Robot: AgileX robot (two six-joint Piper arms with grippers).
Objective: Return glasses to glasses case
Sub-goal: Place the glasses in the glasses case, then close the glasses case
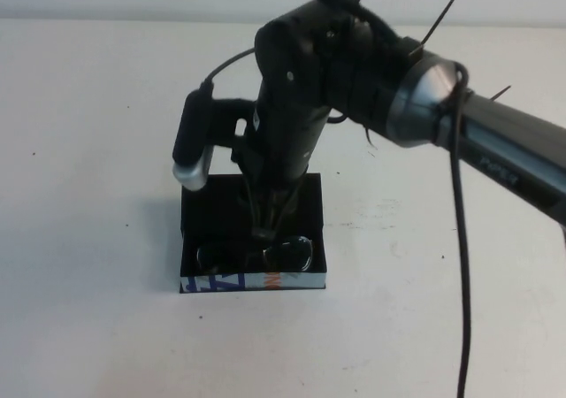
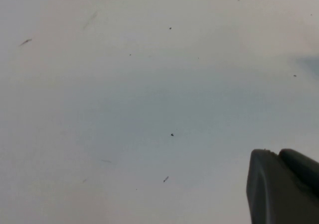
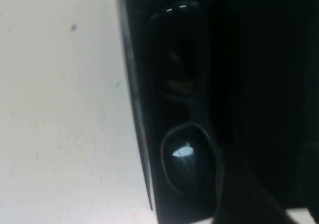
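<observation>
One right claw (image 1: 263, 232) hanging vertically above glasses case (image 1: 305, 199) — over glasses (image 1: 296, 252), left claw (image 2: 284, 186) parked.

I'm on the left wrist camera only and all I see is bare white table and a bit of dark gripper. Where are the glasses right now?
Observer: The glasses lie inside the open glasses case, along its printed side, lenses showing in the high view.
Operator: Which arm is working there?
Observer: The right gripper is above the case; whether it grips the glasses I cannot tell.
Operator: And my arm?
Observer: The left gripper does not show in the high view at all; it is away from the case, over bare table.
</observation>
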